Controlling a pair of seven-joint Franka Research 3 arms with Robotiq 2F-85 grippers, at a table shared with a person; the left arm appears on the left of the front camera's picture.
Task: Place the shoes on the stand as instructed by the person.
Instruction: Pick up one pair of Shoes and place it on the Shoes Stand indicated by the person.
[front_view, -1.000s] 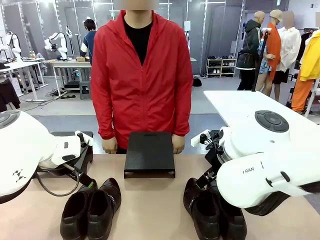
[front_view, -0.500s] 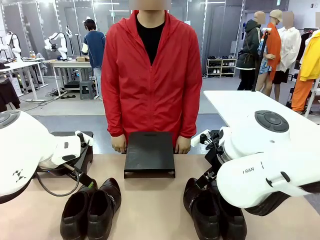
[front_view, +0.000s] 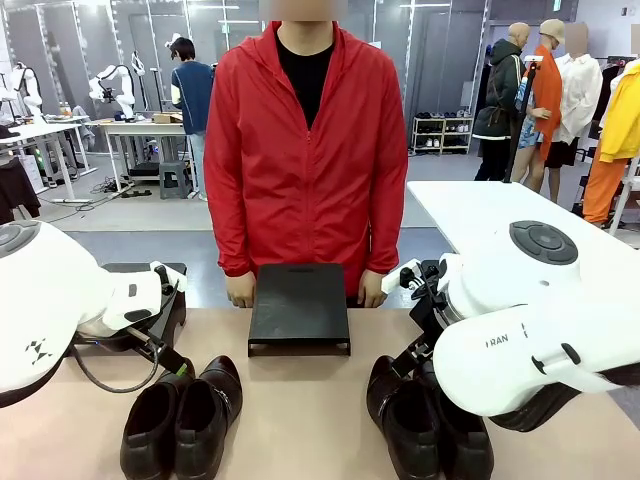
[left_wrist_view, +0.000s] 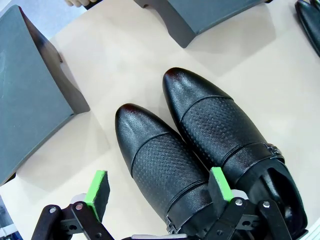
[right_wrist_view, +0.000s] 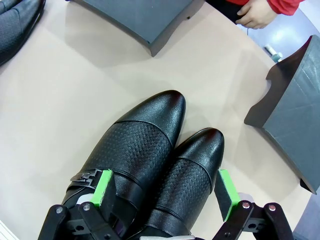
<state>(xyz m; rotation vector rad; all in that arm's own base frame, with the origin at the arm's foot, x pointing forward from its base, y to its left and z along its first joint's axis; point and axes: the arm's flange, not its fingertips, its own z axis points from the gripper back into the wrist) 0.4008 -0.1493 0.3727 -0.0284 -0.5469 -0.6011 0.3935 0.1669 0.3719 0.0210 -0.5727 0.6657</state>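
Left gripper (left_wrist_view: 159, 188) spread wide, nothing gripped — glossy black leather dress shoes (left_wrist_view: 200, 142) seen just beyond pads. Right gripper (right_wrist_view: 165, 190) likewise — second black pair (right_wrist_view: 150, 145) beyond pads.

Lettering: "FRAN", grey capitals on the white shell of the right arm (front_view: 540, 355), right of the black stand (front_view: 299, 300); further letters not legible.
Emblem: small dark mark, no letters, on the left arm (front_view: 40, 350), left of the stand.

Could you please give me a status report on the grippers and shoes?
Left gripper open above left pair. Right gripper open above right pair. Both on table, middle stand bare.
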